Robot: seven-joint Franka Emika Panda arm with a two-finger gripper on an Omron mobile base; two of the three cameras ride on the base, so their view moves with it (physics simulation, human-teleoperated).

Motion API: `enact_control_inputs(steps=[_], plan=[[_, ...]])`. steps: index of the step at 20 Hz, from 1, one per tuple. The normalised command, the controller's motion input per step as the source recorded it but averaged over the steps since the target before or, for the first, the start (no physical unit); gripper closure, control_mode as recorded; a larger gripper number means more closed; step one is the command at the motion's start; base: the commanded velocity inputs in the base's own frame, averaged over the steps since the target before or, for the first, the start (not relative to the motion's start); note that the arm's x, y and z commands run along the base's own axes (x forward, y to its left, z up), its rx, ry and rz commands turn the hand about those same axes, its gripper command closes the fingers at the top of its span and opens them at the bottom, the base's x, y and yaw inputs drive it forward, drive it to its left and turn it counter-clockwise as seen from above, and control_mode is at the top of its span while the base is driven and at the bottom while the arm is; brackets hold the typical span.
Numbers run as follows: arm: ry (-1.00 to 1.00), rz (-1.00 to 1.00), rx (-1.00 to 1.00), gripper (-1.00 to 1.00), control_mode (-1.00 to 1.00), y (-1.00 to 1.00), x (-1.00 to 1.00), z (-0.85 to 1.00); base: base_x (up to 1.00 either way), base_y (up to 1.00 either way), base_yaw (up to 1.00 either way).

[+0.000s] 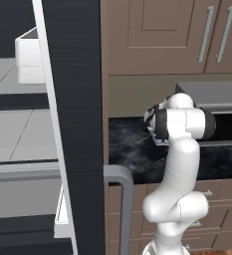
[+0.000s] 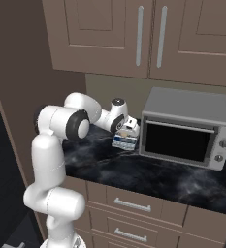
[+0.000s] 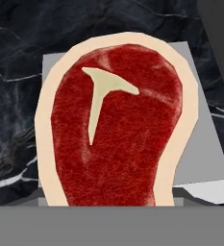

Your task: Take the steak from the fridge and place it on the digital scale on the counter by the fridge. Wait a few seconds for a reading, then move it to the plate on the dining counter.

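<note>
The steak [image 3: 118, 129], red with a pale fat rim and a white T-shaped bone mark, lies over the silver top of the digital scale [image 3: 202, 144], which sits on the black marbled counter [image 2: 134, 174] just left of the grey oven [image 2: 185, 128]. The gripper [image 2: 128, 127] hangs right above the scale; I cannot tell whether its fingers are parted or closed. The fridge [image 1: 75, 124] stands open at the left.
</note>
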Motion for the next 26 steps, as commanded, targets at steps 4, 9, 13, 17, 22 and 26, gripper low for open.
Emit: enact_control_inputs(steps=[4,9,13,17,22,26], plan=[[0.0,0.0,0.0,1.0,-1.0,0.0,0.0,0.0,0.0,0.0,0.0],[0.0,0.0,0.0,1.0,-1.0,0.0,0.0,0.0,0.0,0.0,0.0],[-0.01,0.0,0.02,1.0,-1.0,0.0,-0.24,0.13,0.0,0.0,0.0],[-0.07,0.01,0.05,1.0,-1.0,-0.01,-1.0,0.56,0.0,0.0,0.0],[-0.02,0.06,0.0,1.0,-1.0,0.0,-0.86,0.7,0.0,0.0,0.0],[0.0,0.06,0.0,1.0,-1.0,0.0,-0.82,0.71,0.0,0.0,0.0]])
